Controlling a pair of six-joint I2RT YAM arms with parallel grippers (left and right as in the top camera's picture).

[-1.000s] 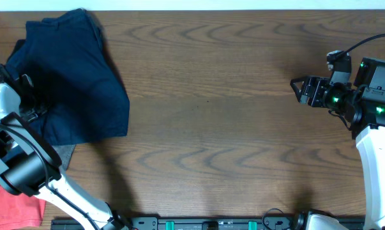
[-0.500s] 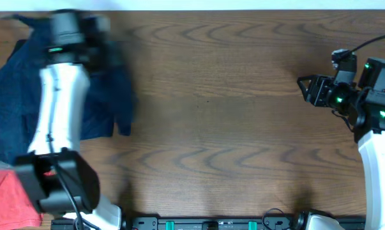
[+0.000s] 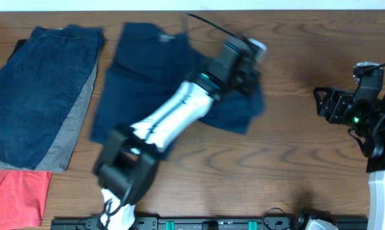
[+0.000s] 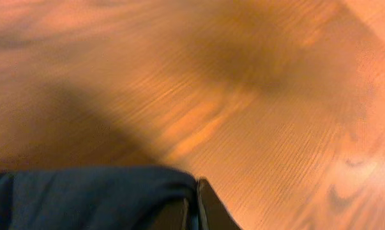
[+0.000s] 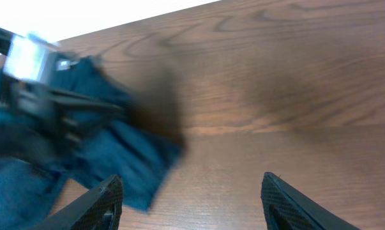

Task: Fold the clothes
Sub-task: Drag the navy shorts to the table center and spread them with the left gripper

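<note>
The dark navy shorts (image 3: 141, 83) lie spread and rumpled on the table's middle-left, with one end bunched up under my left gripper (image 3: 246, 61). The left arm reaches diagonally over them. In the left wrist view the gripper (image 4: 195, 207) is shut on a fold of the navy cloth (image 4: 83, 198), well above the wood. My right gripper (image 3: 323, 105) is open and empty at the right side, well apart from the shorts. In the right wrist view (image 5: 192, 198) the open fingers frame bare wood, with the blurred shorts (image 5: 122, 160) ahead on the left.
A pair of faded denim shorts (image 3: 39, 89) lies at the far left on top of a grey garment (image 3: 67, 140). A coral-red garment (image 3: 16, 195) sits at the front left corner. Bare wooden table (image 3: 288, 166) lies between the two grippers.
My left arm has swung from the far left to the middle, dragging the navy shorts off the pile. The denim shorts underneath now show. The right gripper has drifted slightly right.
</note>
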